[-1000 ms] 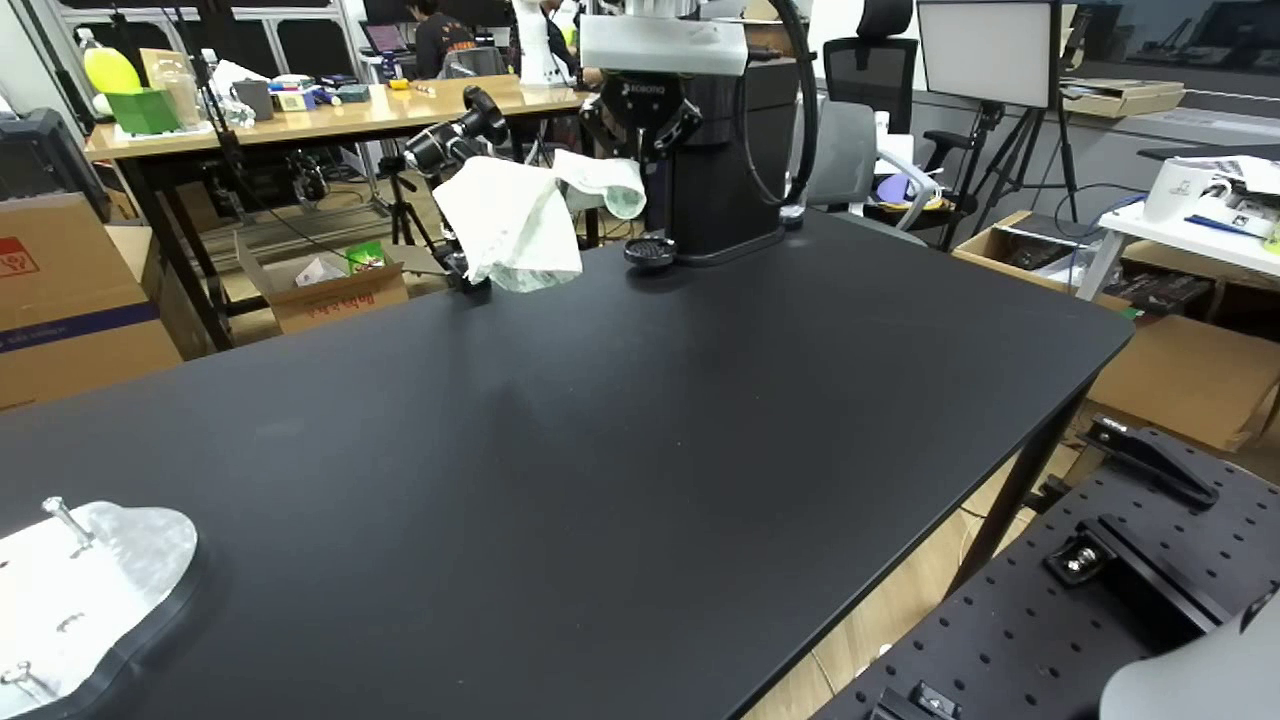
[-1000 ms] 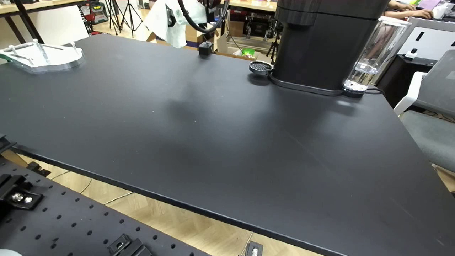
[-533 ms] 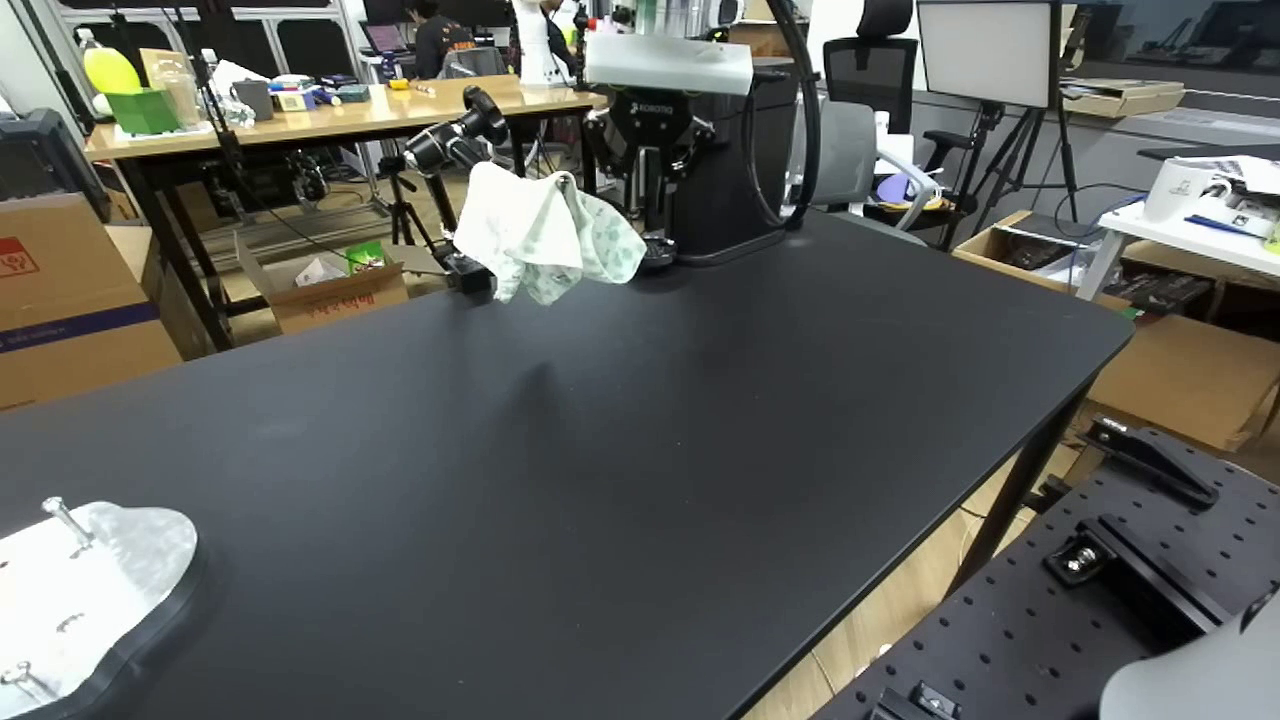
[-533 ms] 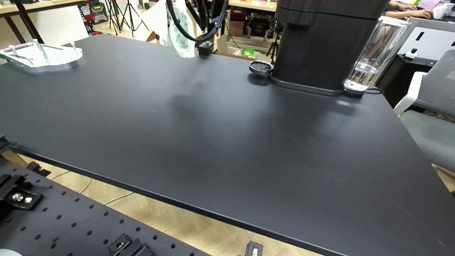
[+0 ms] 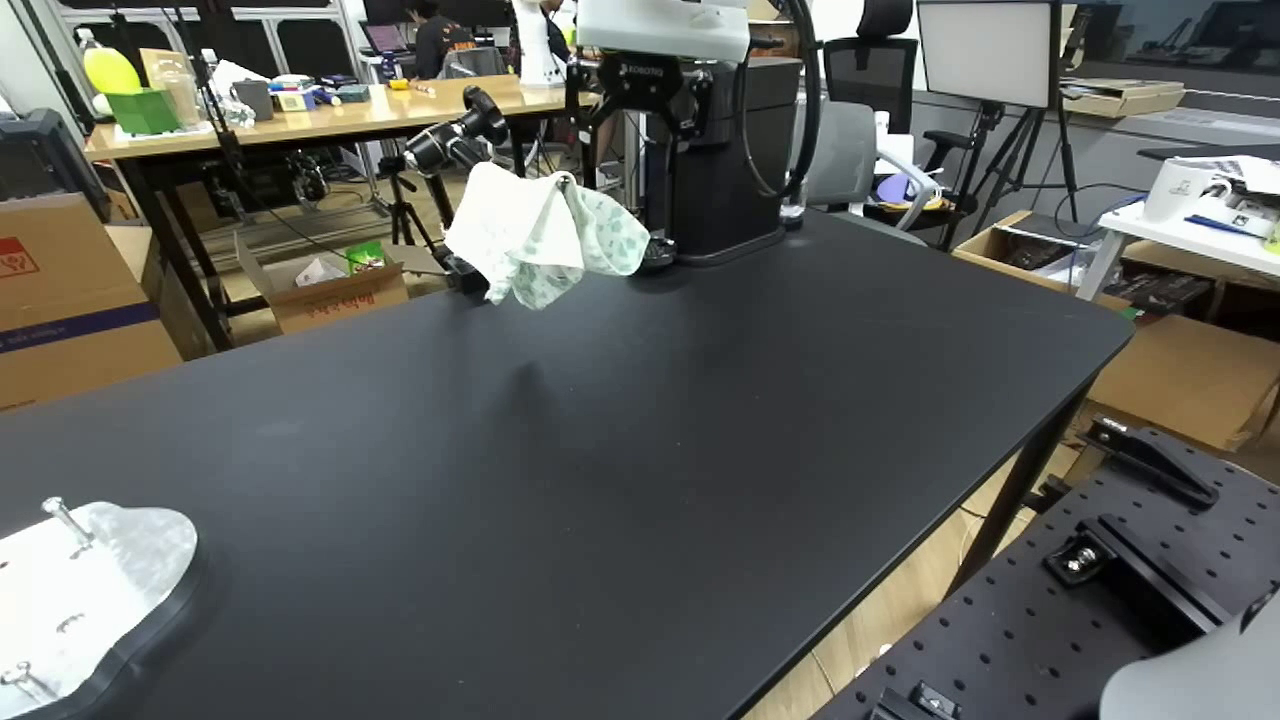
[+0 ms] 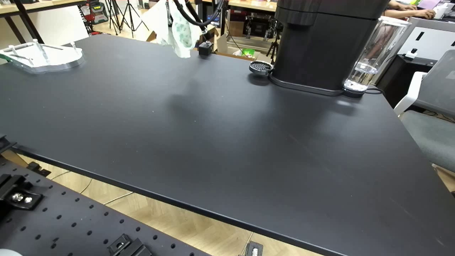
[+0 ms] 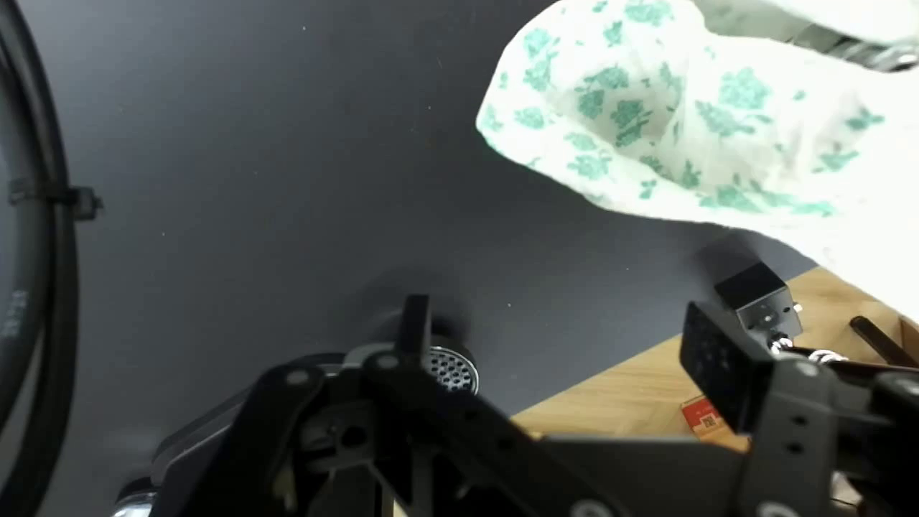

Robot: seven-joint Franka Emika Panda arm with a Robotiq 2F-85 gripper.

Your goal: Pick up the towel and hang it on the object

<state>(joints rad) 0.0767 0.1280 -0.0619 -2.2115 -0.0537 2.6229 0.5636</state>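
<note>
The towel (image 5: 545, 235) hung on the stand (image 6: 205, 48). Your gripper (image 7: 554, 316), fingers spread, was clear of it; probably only retreat remained.

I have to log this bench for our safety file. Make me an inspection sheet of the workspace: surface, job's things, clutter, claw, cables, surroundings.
Surface: black tabletop, faintly speckled.
Job's things: towel draped on the black stand at the tabletop's edge, apparently hanging clear of the surface.
Clutter: black machine, clear container, pale wavy-edged plate.
Claw: open, not gripping the towel.
Cables: black cabling; in an exterior view it crosses in front of the towel, contact unclear.
Surroundings: cardboard boxes, grey chair, person in black.
</note>
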